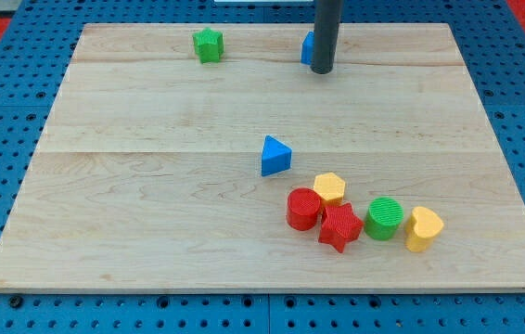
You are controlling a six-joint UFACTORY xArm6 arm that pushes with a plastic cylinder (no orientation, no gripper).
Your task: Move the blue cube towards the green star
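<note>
A pale wooden tabletop (151, 204) is seen laid over a blue perforated base. Near the view's top, right of centre, the straight dark rod comes down, and my tip (322, 70) is found resting on the wood. No hand is carried by this arm, so nothing can be told of jaws apart or together. The blue plastic cube (307, 46) is seen just at the view's left of the rod, touching it or nearly so and partly hidden behind it; only its left face is shown. The green plastic star (209, 44) is placed further to the view's left along the same top strip, well apart from the cube, with bare wood between them. Near the middle of the board a blue plastic triangular block (275, 156) is seen alone. Towards the view's bottom right a cluster is gathered: a red cylinder (303, 209), a yellow hexagonal block (329, 188) just above it, a red star (339, 227) touching the cylinder, a green cylinder (385, 217) and a yellow rounded block (423, 228) at the far right
</note>
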